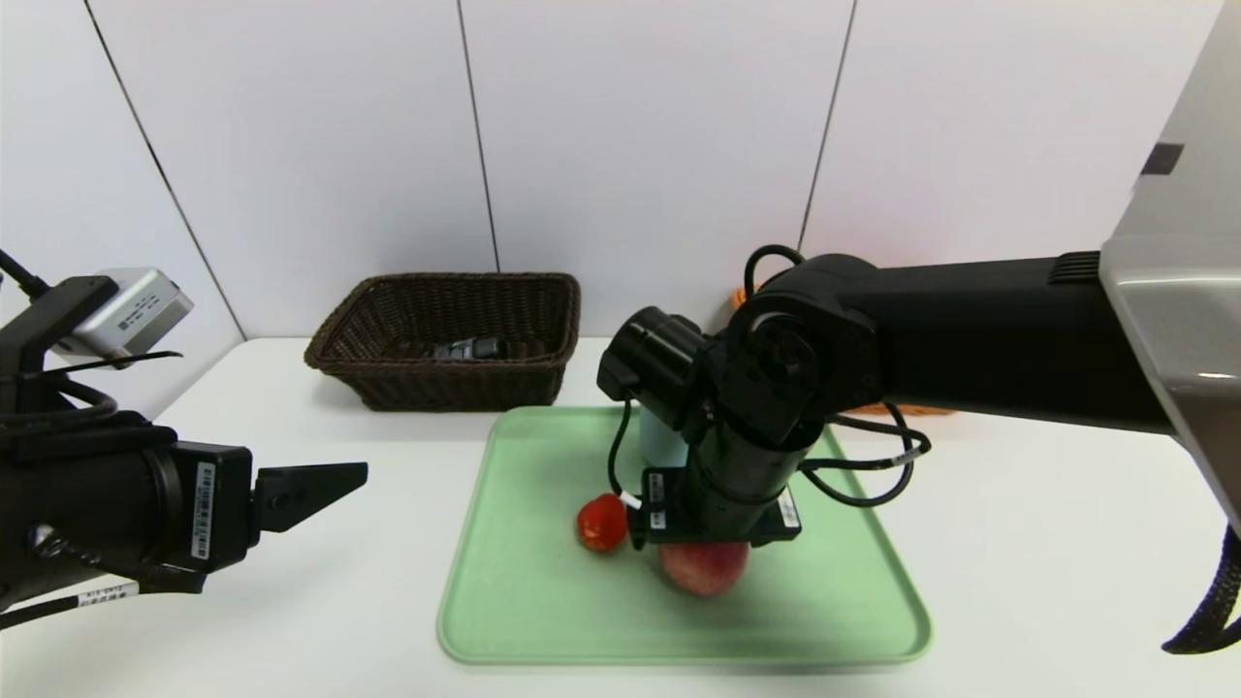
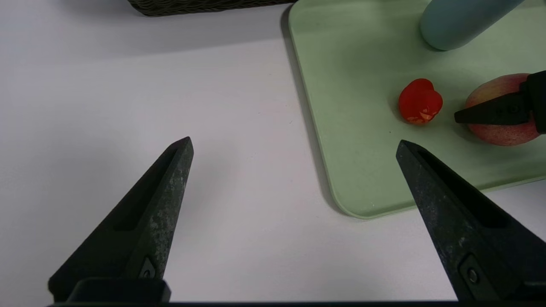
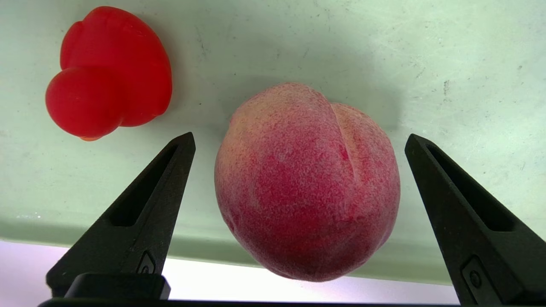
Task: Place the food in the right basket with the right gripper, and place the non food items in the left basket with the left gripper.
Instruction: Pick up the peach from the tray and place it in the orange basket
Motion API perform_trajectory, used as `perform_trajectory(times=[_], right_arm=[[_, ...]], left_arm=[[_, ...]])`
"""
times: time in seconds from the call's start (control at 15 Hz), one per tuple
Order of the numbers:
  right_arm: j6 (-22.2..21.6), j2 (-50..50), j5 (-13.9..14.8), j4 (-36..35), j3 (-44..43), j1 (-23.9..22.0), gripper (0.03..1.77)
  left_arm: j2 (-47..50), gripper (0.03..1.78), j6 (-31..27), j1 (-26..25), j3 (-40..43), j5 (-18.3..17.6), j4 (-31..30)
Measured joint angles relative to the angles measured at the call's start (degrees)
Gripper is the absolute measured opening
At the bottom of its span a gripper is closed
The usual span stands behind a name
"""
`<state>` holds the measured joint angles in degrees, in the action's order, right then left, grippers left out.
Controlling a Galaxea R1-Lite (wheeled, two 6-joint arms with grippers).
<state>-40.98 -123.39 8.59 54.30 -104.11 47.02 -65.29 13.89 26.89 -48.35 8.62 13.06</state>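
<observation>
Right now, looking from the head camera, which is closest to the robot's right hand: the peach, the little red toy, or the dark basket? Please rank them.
1. The peach, directly under the open right hand.
2. The red toy, beside it on the green tray.
3. The dark basket, far back near the wall.

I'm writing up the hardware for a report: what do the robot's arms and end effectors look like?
Both arms are matte black. The right arm has rounded joint housings, looped black cables and white labels near the wrist. The left end effector has a barcode sticker and a silver camera box above. Each end effector, like the right end effector, has two black, tapered, slotted fingers.
</observation>
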Motion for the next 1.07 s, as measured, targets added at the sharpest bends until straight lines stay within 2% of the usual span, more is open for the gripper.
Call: perform_trajectory(times=[0.87,0.93,1.07], right_arm=[[0.1,-0.8,0.0,0.1,0.1,0.0,1.7],[0.1,-0.8,0.0,0.0,0.1,0.0,1.61],[0.1,-1.0,0.1,0.1,0.1,0.0,1.25]], left_arm=[[-0.3,1.69,0.0,0.0,0.0,0.0,0.0],[-0.3,1.69,0.0,0.0,0.0,0.0,0.0],[-0.3,1.69,0.0,0.0,-0.1,0.0,0.0]])
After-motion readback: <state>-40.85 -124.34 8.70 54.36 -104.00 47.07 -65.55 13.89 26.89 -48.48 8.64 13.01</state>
